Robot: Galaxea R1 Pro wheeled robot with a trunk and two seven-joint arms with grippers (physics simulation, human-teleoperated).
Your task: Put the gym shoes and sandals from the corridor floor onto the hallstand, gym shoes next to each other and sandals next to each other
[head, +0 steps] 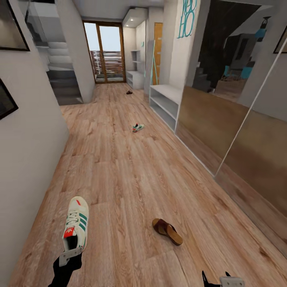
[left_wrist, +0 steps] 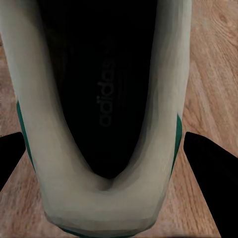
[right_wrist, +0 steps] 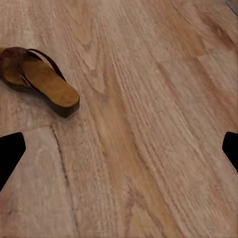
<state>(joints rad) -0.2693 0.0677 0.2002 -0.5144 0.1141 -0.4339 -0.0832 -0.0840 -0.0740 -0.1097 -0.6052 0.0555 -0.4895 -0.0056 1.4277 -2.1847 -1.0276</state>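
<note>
So the left gripper [head: 71, 255] is clamped on one gym shoe's [head: 76, 223] heel, the right gripper [head: 223, 281] hangs wide open over bare corridor floor [head: 131, 175] near a sandal [head: 167, 231], and next it'll probably carry the shoe to the hallstand [head: 135, 77] down the corridor.
</note>
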